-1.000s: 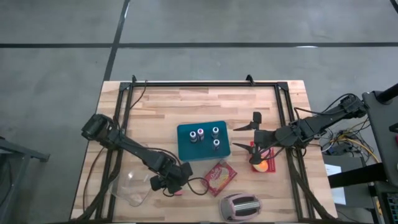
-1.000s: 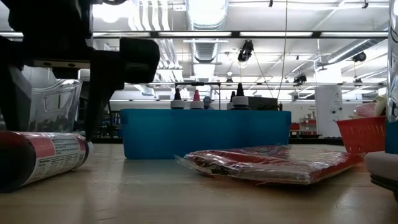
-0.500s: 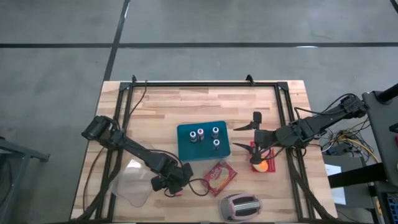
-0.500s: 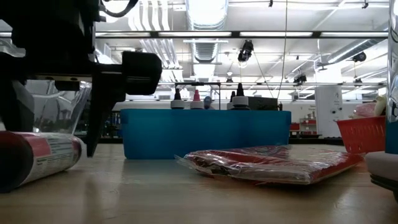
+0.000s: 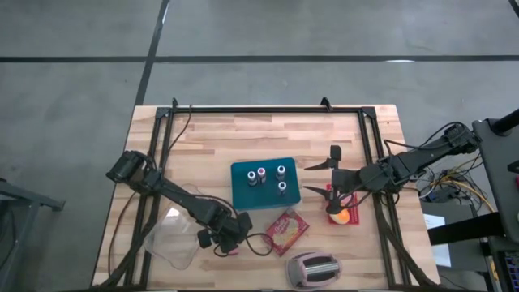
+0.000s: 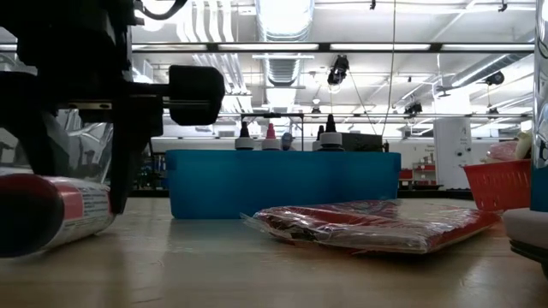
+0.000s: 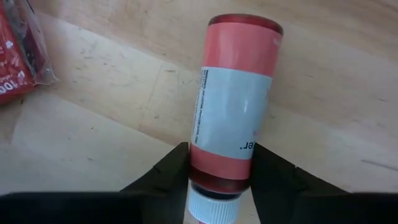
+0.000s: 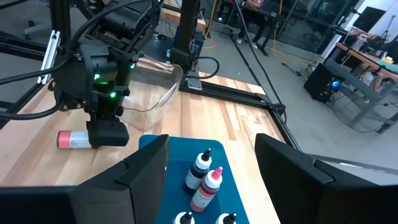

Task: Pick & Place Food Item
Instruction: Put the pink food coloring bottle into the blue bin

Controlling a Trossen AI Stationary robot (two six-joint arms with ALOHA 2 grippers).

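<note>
A red bottle (image 7: 235,99) with a white label and a white cap lies on its side on the wooden table near the front left; it also shows as the red bottle (image 6: 51,214) in the low view. My left gripper (image 7: 219,180) stands over the bottle's cap end, closing on it, and shows as my left gripper (image 5: 220,240) from above. My right gripper (image 5: 311,179) hangs open in the air at the right of the teal tray (image 5: 263,185), holding nothing. My left gripper has the bottle's red body just above the white cap (image 7: 214,206) between its two fingers (image 7: 171,171), one on each side. The fingers come steeply from above and lie across the bottle. The bottle lies on its side on the table.
The teal tray holds several small dropper bottles. A red snack packet (image 5: 285,230) lies right of the left gripper, a grey toaster-like thing (image 5: 312,269) at the front edge. A clear plastic container (image 5: 172,239) is at the left, a red basket with an orange fruit (image 5: 342,214) under the right arm.
My left gripper's fingers have drawn closer together around the red bottle while the hand stayed where it was. The bottle has stayed lying on the table, nudged a little sideways. My right arm has kept still.
</note>
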